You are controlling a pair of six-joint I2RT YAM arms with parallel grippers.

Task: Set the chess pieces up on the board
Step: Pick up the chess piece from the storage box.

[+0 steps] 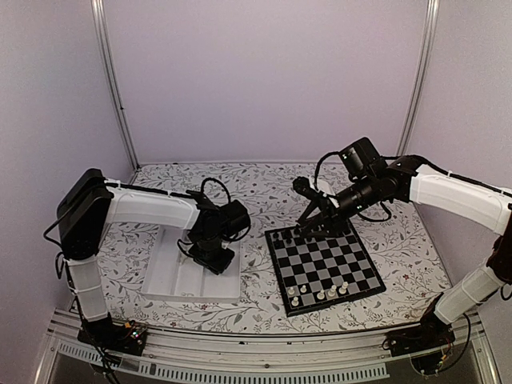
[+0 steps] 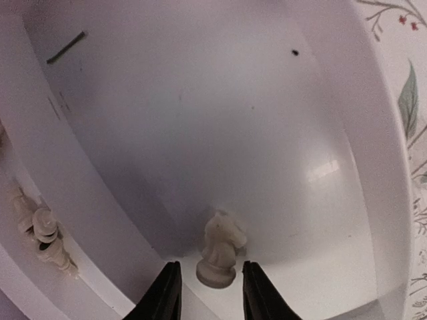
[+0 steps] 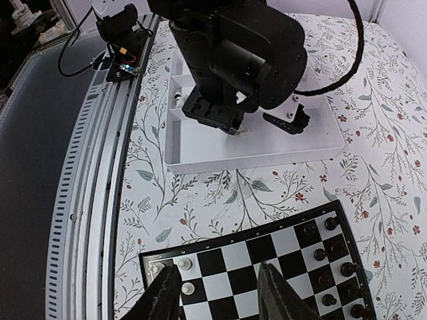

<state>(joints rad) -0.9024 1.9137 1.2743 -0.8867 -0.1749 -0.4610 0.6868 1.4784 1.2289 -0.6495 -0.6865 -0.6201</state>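
From above, the left gripper (image 1: 214, 258) hangs in the tray (image 1: 172, 284), and the right gripper (image 1: 310, 228) is over the far edge of the board (image 1: 324, 268). Left wrist: the jaws stand spread around a white knight (image 2: 219, 250), seemingly not touching it; if one side arrives first, the knight may tip. Right wrist: the jaws are spread and empty, well above the black pieces (image 3: 321, 254)

cream knight (image 2: 219, 250), black-grey checked board (image 1: 324, 268)
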